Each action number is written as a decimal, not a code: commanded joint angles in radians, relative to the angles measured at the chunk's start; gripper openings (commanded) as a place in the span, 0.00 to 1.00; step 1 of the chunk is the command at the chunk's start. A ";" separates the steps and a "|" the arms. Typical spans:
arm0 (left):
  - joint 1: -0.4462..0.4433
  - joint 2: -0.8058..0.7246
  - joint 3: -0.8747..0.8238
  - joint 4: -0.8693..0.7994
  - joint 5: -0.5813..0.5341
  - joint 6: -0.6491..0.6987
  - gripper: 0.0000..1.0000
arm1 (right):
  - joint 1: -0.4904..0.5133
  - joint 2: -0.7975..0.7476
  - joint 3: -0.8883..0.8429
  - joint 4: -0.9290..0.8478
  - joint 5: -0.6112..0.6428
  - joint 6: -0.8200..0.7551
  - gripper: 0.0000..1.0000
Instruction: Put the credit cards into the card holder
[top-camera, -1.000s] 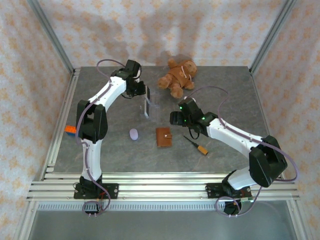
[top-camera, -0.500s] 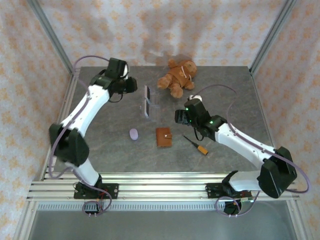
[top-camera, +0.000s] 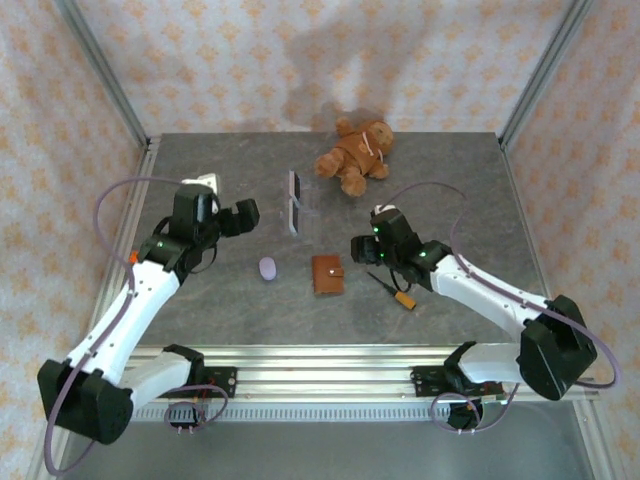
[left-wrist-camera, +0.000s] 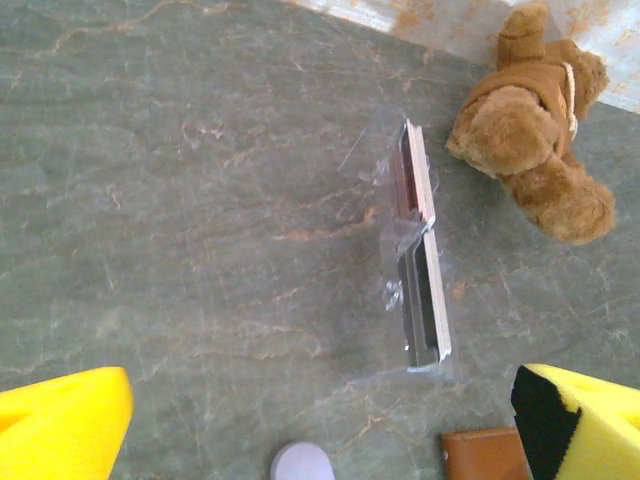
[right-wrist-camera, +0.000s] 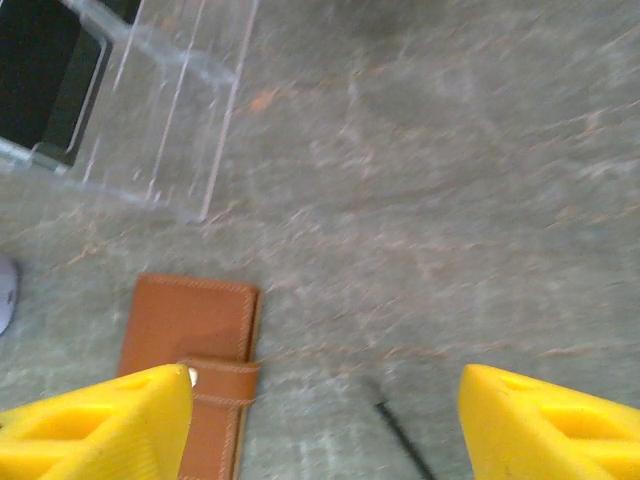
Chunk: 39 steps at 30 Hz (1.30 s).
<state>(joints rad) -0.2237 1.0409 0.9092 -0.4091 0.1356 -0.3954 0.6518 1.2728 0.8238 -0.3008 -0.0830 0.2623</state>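
The credit cards (top-camera: 293, 202) stand on edge in a clear plastic rack, dark and pale, at mid-table; the left wrist view shows them (left-wrist-camera: 421, 255) edge-on. The card holder (top-camera: 327, 274), a brown leather wallet snapped shut, lies flat nearer the front (right-wrist-camera: 195, 345). My left gripper (top-camera: 240, 213) hovers left of the rack, open, with its yellow fingertips (left-wrist-camera: 62, 420) wide apart and nothing between them. My right gripper (top-camera: 360, 250) hangs open just right of the wallet. Its left fingertip (right-wrist-camera: 100, 430) overlaps the wallet's snap tab in the right wrist view.
A brown teddy bear (top-camera: 355, 155) lies at the back, beyond the rack. A small lilac oval object (top-camera: 267, 268) sits left of the wallet. A screwdriver (top-camera: 395, 290) with an orange handle lies right of the wallet. An orange item (top-camera: 134, 257) rests at the table's left edge.
My left arm has swung away from the card rack toward the near left and its gripper has opened wide. My right gripper has come nearer, closer to the wallet, jaws slightly narrower.
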 joint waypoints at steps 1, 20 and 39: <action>0.033 -0.038 -0.074 0.099 0.146 -0.061 0.99 | 0.005 0.010 -0.057 0.027 -0.164 0.102 0.69; -0.178 0.017 -0.404 0.456 0.507 -0.276 0.83 | 0.017 0.223 -0.055 0.089 -0.387 0.203 0.51; -0.336 0.536 -0.452 1.023 0.518 -0.466 0.59 | 0.017 0.357 -0.099 0.276 -0.468 0.276 0.26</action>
<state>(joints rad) -0.5507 1.5272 0.4564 0.4637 0.6472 -0.8162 0.6632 1.6077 0.7429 -0.0727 -0.5358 0.5251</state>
